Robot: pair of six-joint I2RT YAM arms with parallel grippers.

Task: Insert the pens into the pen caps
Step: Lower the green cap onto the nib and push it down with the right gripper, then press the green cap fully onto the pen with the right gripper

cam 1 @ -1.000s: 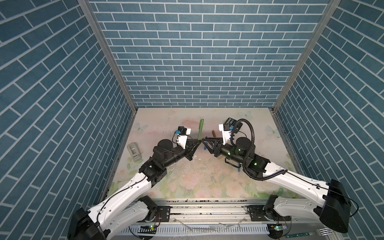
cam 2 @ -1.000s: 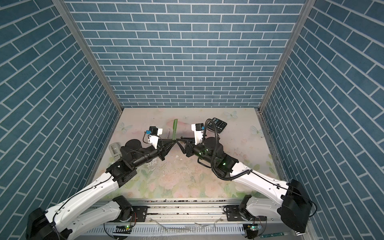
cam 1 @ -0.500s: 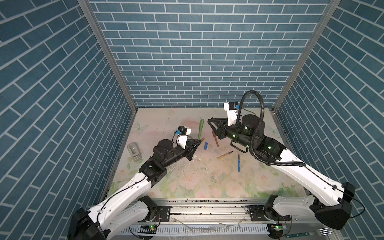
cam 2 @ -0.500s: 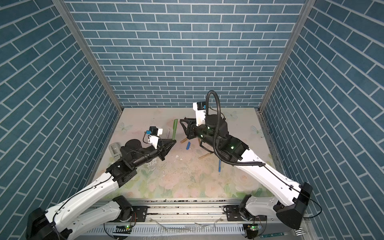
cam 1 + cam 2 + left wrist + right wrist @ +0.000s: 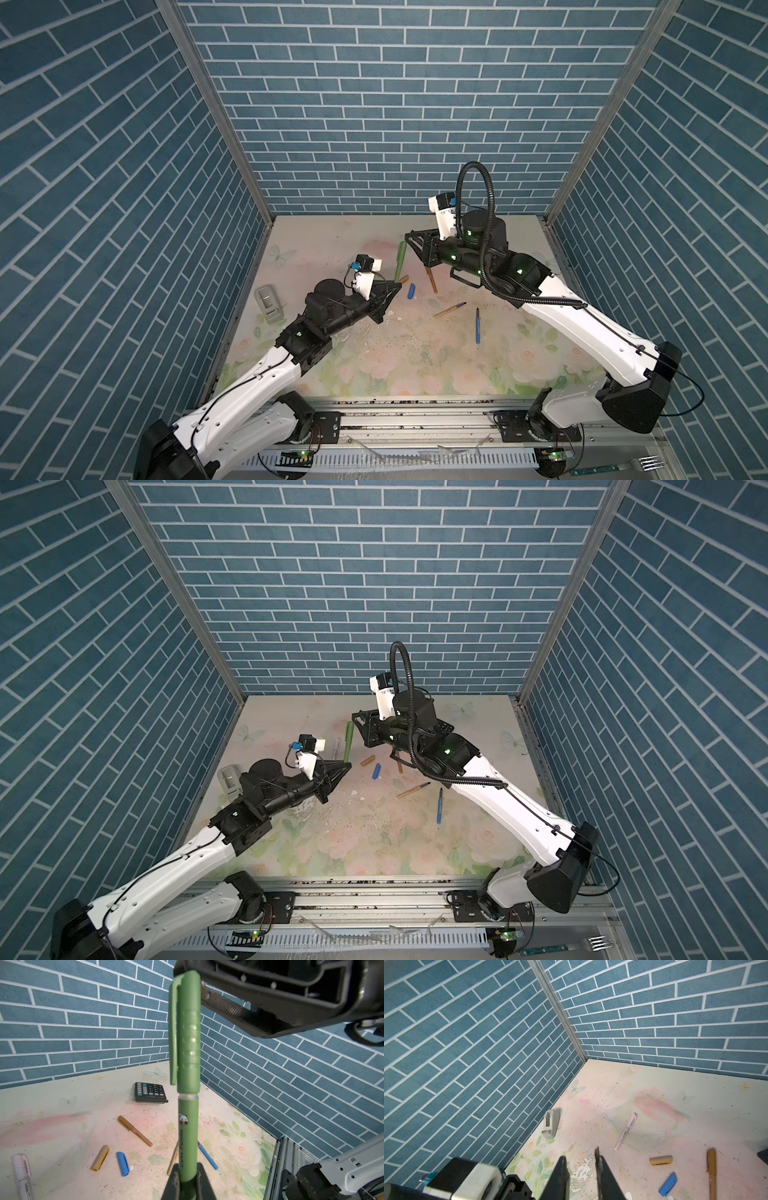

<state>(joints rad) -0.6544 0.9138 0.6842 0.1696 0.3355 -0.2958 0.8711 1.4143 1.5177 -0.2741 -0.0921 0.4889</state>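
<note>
My left gripper is shut on the lower barrel of the green pen, which stands up out of the jaws with its green cap seated on top. In both top views this pen rises from the left gripper. My right gripper hangs just beside the pen's top, open and empty. On the table lie a blue cap, a tan cap, a capped brown pen, a tan pen, a blue pen and a pale pink pen.
A black calculator lies at the back right, under the right arm. A grey tape dispenser sits by the left wall. A metal fork rests on the front rail. Brick walls close in three sides.
The right gripper has moved up beside the green pen's top, lifting up and back, with its jaws narrowing. The left gripper has kept still with the pen.
</note>
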